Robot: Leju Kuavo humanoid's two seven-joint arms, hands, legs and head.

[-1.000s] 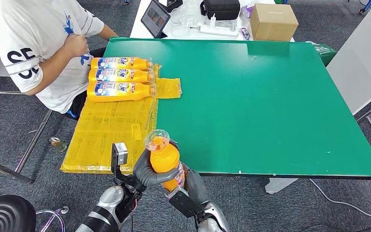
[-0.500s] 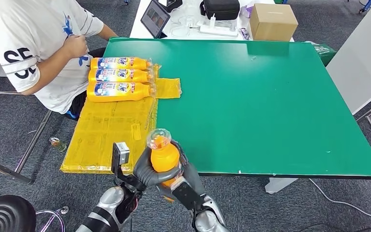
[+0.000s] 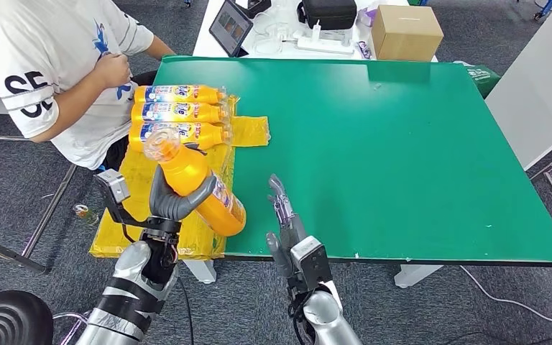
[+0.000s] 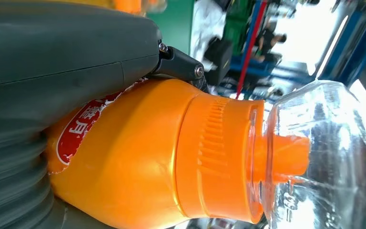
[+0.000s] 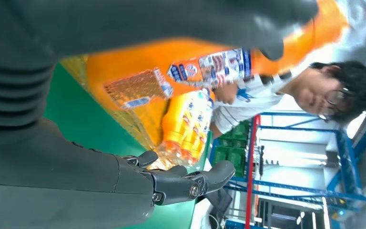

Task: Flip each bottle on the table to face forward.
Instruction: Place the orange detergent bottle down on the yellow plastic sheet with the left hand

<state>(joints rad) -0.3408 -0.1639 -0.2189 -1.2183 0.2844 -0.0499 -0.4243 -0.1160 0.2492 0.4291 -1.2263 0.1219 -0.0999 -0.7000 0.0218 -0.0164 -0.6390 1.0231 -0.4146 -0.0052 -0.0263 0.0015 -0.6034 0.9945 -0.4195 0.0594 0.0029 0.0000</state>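
My left hand [image 3: 176, 203] grips an orange bottle [image 3: 194, 185] with a clear cap, held tilted in the air over the yellow sheet [image 3: 159, 194] at the table's near left. The same bottle [image 4: 138, 157] lies close in the left wrist view, its clear cap [image 4: 321, 157] beyond my left hand [image 4: 52, 62]. My right hand [image 3: 285, 218] is open, fingers stretched out, over the green table's [image 3: 402, 144] near edge, apart from the bottle. In the right wrist view my right hand [image 5: 124, 162] is empty and the bottle [image 5: 205, 67] is beyond it. Three orange bottles [image 3: 180, 113] lie side by side at the sheet's far end.
A person in a white shirt [image 3: 50, 65] sits at the table's left, beside the lying bottles. Behind the green table stand a cardboard box [image 3: 406, 32], a tablet [image 3: 231, 27] and a black bag [image 3: 328, 13]. A white cabinet [image 3: 543, 79] is at the right.
Both hands held the bottle upright near the table's front edge before. Now my right hand has let go and spread open, and my left hand has carried the bottle up and left, tilted.
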